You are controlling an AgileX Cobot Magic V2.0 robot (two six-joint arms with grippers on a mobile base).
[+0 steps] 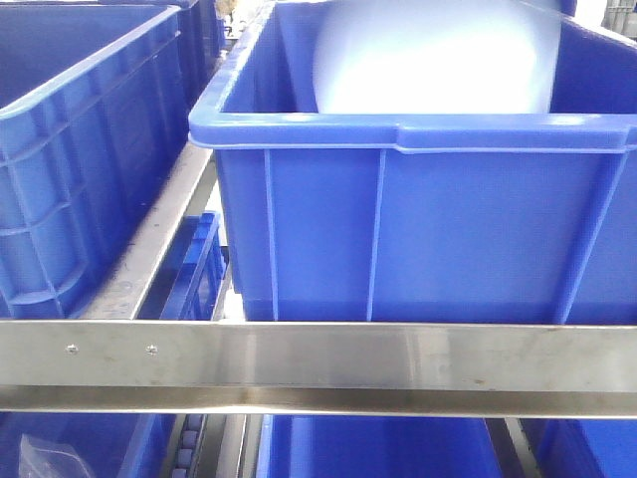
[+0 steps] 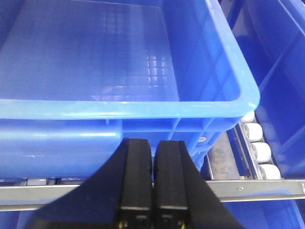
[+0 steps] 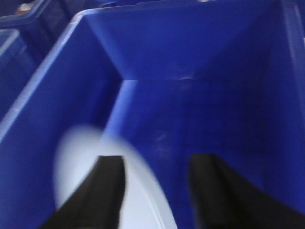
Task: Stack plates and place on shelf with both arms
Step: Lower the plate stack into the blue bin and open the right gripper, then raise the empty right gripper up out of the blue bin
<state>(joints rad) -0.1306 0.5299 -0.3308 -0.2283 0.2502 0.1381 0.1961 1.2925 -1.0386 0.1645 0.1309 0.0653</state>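
Observation:
A pale bluish-white plate (image 1: 438,55) shows as a blurred shape inside the right blue crate (image 1: 418,131) on the shelf. In the right wrist view the plate (image 3: 76,162) lies low at the left of this crate (image 3: 214,71). My right gripper (image 3: 157,160) hangs open above it, the left finger over the plate and the right finger over the blue floor. Blur hides whether one plate or two lie there. My left gripper (image 2: 153,143) is shut on nothing, just in front of another blue crate (image 2: 119,110) that holds nothing. Neither arm shows in the front view.
A steel shelf rail (image 1: 318,363) crosses the front below the crates. A second blue crate (image 1: 80,149) stands to the left. White rollers (image 2: 257,143) run beside the crate in the left wrist view. More blue crates sit on the lower level (image 1: 378,448).

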